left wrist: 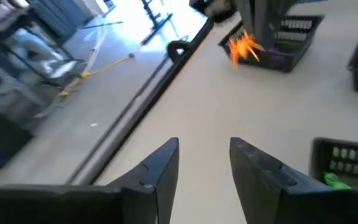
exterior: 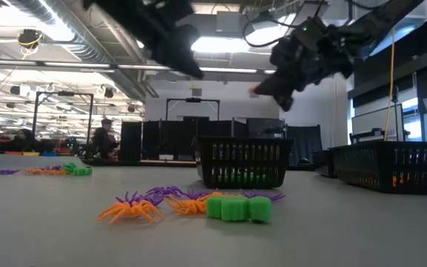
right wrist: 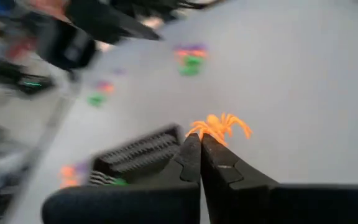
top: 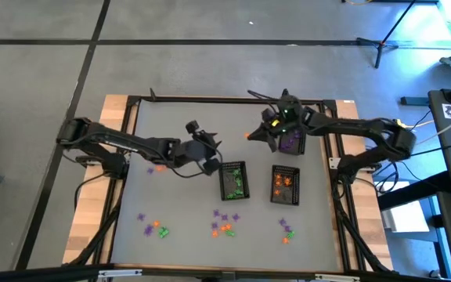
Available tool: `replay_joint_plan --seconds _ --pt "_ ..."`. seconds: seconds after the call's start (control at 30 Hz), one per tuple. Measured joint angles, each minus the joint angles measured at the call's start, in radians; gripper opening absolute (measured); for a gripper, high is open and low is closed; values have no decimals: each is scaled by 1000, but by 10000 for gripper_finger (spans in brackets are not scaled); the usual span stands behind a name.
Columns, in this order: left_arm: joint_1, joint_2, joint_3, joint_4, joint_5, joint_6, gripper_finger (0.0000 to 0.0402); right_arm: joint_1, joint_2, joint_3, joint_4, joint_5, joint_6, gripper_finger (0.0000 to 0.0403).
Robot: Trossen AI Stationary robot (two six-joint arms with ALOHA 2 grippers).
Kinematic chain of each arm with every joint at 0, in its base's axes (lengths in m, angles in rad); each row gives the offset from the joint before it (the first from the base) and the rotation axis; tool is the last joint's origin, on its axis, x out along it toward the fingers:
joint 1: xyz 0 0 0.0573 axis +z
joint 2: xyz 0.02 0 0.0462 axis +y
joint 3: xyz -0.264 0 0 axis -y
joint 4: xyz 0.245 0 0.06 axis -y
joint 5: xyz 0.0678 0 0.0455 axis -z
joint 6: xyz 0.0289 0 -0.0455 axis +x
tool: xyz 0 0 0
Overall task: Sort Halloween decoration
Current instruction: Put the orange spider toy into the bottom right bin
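Flat grey counter (top: 178, 204) holds three black mesh baskets with thin grid walls; taking the middle basket (top: 234, 180) with green bits inside as landmark, the orange-filled basket (top: 285, 185) sits just beside it and the purple-filled basket (top: 292, 141) farther back under the right arm. The left gripper (top: 207, 153) hovers just behind that middle basket with fingers parted and nothing between them, while the right gripper (right wrist: 201, 142) has fingers pinched tight on a spiky orange plastic spider (right wrist: 219, 127). Loose leggy trinkets (top: 224, 223) in orange, green and purple lie in little clumps in front of the middle basket.
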Motion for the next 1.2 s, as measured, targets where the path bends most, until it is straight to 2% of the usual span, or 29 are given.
replay_joint_plan --seconds 0.17,0.23,0.37,0.63,0.9,1.03,1.2 --pt "53 -99 -232 349 186 -43 135 -1 -122 0 -262 210 -77 0" --pt "75 -126 -303 461 240 -73 135 1 -166 0 -357 233 -79 0" --pt "102 -142 -381 598 256 -113 135 57 -224 -1 -501 261 -79 0" --pt "113 -141 -391 637 258 -114 135 296 -235 -1 -747 406 -32 0" --pt "113 -141 -391 634 258 -114 135 510 -234 -7 -848 422 95 4" --pt "113 -141 -391 634 258 -114 135 565 -234 -24 -846 447 128 25" --pt "113 -141 -391 634 258 -113 135 584 -234 -38 -840 518 184 83"
